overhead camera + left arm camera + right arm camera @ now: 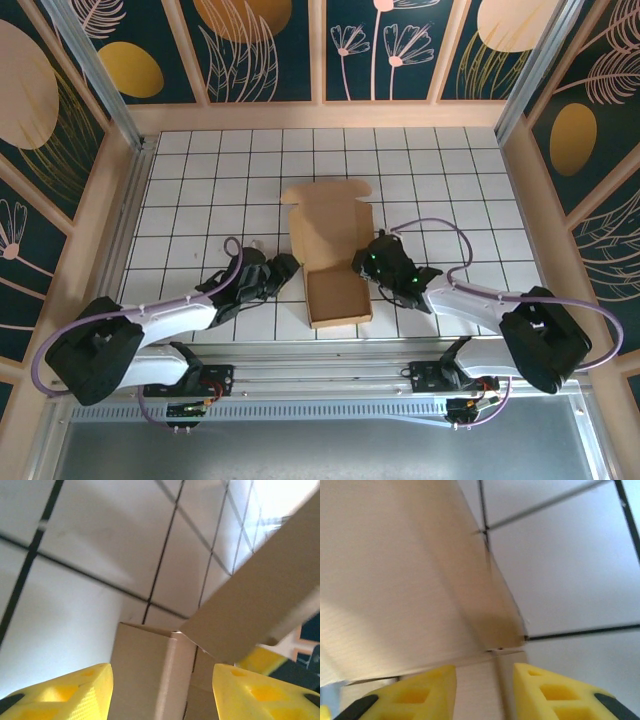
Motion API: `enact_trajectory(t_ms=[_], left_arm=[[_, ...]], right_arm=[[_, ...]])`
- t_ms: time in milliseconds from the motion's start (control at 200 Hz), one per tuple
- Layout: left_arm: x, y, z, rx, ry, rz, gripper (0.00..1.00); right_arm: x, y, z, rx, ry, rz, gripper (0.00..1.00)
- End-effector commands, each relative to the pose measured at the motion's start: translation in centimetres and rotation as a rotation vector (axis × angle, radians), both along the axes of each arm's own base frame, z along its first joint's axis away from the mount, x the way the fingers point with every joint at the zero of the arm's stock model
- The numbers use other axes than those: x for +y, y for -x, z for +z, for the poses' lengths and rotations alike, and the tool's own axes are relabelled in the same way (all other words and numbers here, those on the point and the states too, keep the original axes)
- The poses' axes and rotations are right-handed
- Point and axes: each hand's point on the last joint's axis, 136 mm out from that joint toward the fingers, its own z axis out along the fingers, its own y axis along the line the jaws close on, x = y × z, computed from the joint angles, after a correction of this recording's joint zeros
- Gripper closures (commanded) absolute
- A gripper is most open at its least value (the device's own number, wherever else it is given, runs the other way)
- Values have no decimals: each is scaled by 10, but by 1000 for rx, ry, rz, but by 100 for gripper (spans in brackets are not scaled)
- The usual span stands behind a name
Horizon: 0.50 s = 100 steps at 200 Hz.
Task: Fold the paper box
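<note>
Brown cardboard, the paper box (328, 235) lay in the middle of the white gridded table (190, 190), its shallow tray nearest the arms and its lid flap open beyond. We saw the left gripper (287, 267) standing wide astride the tray's left corner. The right gripper (363, 262) was narrower, parted around the right wall without plainly pinching it.
</note>
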Motion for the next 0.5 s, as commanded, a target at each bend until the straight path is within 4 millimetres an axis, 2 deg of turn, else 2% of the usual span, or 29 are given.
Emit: enact_trajectory(t_ms=[0,60,145,245,300,360,435,496], left_arm=[[-2,-27,40,-164,-7,45,43],[8,-30,50,-212,-91,57,41],[24,-31,78,-357,-220,37,35],[40,-34,108,-521,-437,-25,32],[48,-42,117,-526,-565,-34,36],[50,-55,118,-477,-660,-70,39],[39,-69,112,-429,-682,-163,42],[22,-75,109,-421,-609,-259,42]], right_arm=[[9,-13,40,-134,-6,55,52],[4,-10,52,-165,-4,65,43],[-6,-7,70,-224,33,112,32],[-21,-10,85,-269,46,251,19],[-31,-21,95,-284,11,307,19],[-36,-35,102,-285,-25,352,20],[-36,-52,101,-261,-42,401,31],[-30,-63,96,-233,-52,434,39]])
